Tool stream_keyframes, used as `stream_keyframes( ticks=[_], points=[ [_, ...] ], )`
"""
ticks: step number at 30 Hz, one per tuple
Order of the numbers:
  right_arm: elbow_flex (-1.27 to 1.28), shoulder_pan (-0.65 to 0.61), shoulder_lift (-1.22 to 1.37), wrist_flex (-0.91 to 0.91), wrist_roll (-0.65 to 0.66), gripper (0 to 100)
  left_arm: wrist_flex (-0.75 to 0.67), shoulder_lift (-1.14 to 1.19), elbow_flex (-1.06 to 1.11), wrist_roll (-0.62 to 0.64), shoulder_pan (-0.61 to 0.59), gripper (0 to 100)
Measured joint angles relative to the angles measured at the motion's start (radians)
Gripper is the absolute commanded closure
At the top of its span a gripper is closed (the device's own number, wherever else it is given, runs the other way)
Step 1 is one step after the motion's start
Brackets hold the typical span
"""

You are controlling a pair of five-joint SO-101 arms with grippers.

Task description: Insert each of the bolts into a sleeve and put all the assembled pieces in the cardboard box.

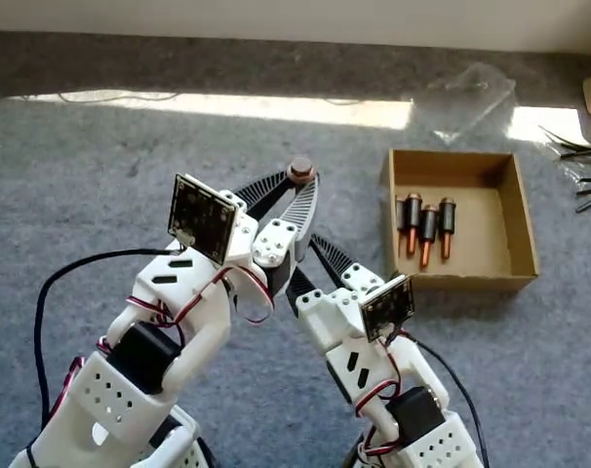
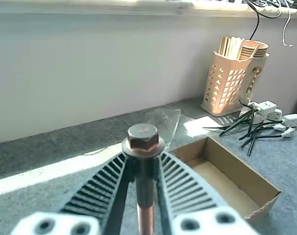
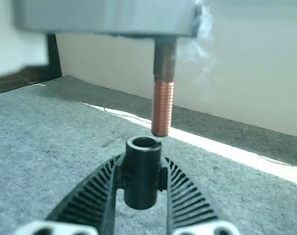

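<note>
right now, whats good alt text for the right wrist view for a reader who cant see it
The right tool grips a black sleeve upright, and the copper-threaded end of a bolt hangs just above the sleeve's open bore, not yet inside. Below lies grey carpet, with a pale wall behind.
</note>
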Motion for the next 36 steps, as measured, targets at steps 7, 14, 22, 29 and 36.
stream_keyframes(
  ticks=[7,14,22,29,36],
  points=[
    [0.000,0.000,0.000,0.000,0.000,99.5,0.040,0.000,-0.029,0.000,-0.002,99],
    [0.000,0.000,0.000,0.000,0.000,99.5,0.078,0.000,-0.029,0.000,0.000,99],
    [0.000,0.000,0.000,0.000,0.000,99.5,0.083,0.000,-0.029,-0.002,-0.002,99],
    [0.000,0.000,0.000,0.000,0.003,99.5,0.091,0.000,-0.029,-0.002,-0.002,99],
    [0.000,0.002,0.000,0.000,0.005,99.5,0.110,-0.002,-0.031,0.003,0.000,99]
  ],
)
